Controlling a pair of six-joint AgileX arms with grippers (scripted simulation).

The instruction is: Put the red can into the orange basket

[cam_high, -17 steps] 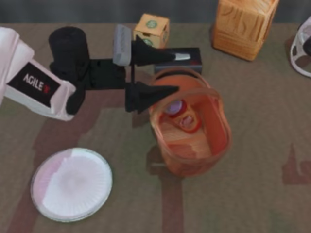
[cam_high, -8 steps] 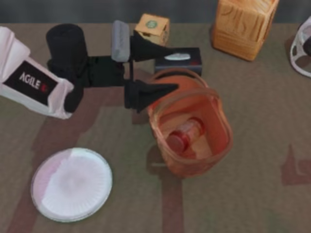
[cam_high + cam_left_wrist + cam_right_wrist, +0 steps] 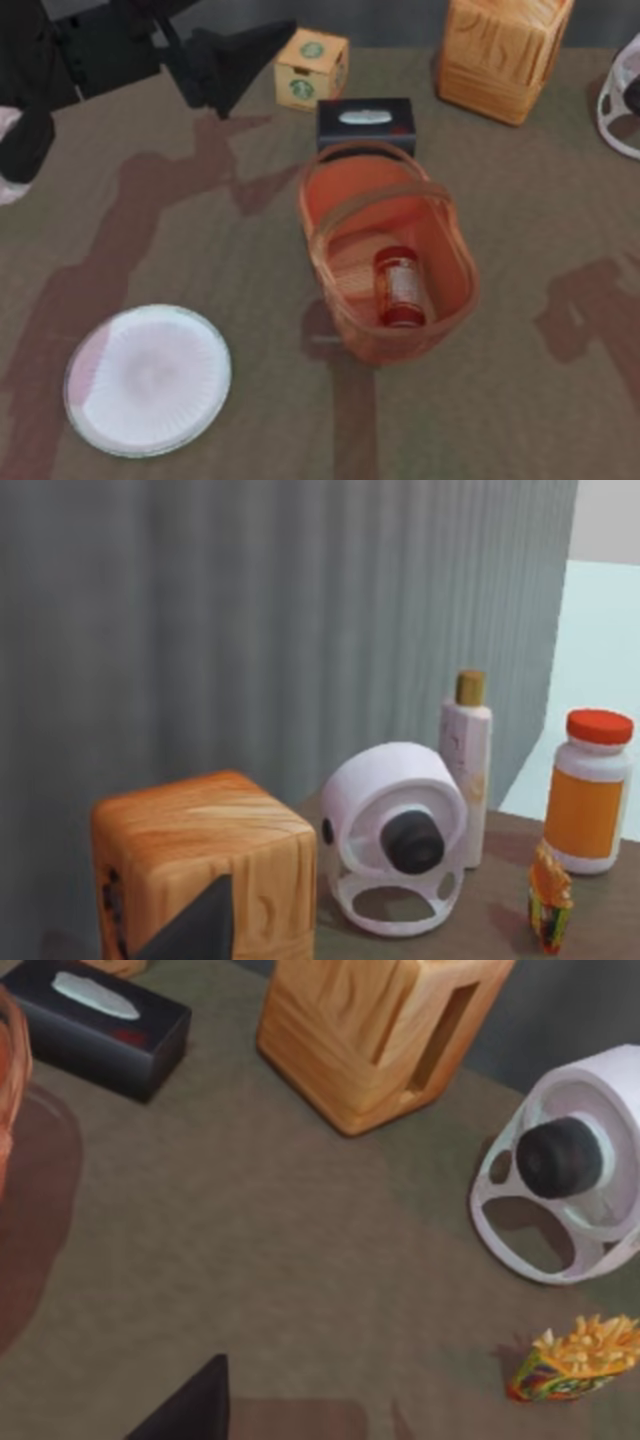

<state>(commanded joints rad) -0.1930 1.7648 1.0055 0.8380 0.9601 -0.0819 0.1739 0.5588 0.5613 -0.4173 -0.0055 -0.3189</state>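
The small red can with a silver top [image 3: 401, 288] lies on its side inside the large oval orange woven basket [image 3: 452, 228]; a black tissue box [image 3: 366, 122] touches its far rim. The left gripper [image 3: 215, 62] hangs at the far left, empty; its spread cannot be told

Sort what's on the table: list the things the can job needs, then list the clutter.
Job:
small red drink can, lying in the basket
large oval orange woven basket

Clutter:
white round plate
black tissue box
small tan printed cube
wooden slotted block
white roll holder
fries packet
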